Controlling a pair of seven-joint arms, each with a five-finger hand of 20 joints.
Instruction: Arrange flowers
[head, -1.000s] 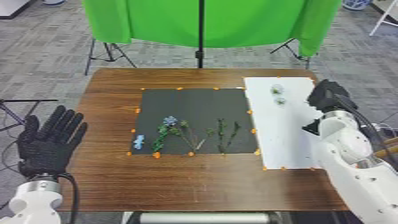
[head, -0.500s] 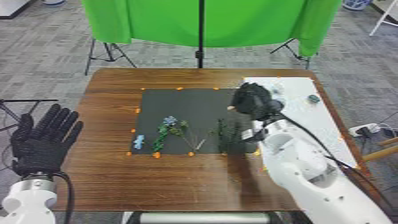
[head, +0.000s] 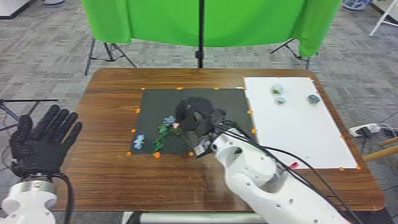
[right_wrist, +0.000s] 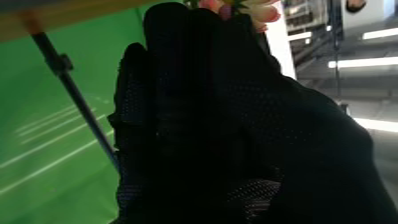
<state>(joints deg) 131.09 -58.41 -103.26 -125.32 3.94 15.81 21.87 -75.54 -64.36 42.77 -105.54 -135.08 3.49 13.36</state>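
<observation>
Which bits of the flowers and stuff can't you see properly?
- Pink flower: right wrist view, cut off by the top edge and partly behind the right hand.
- Anything on the black mat under the right hand: head view, hidden by hand and arm.
- Red bit by the arm: head view, too small to tell what it is.
- Little things on the white sheet: head view, too small to name.

A hand could pass over the far strip of the desk (head: 115, 185), beyond the black mat (head: 160, 100), or above the middle of the white sheet (head: 311, 130). The right hand (head: 195, 111) and its arm (head: 253, 167) obstruct the mat's middle and near right corner, with the blue flower (head: 169, 120) and greenery (head: 161, 139) crowding its left half.
</observation>
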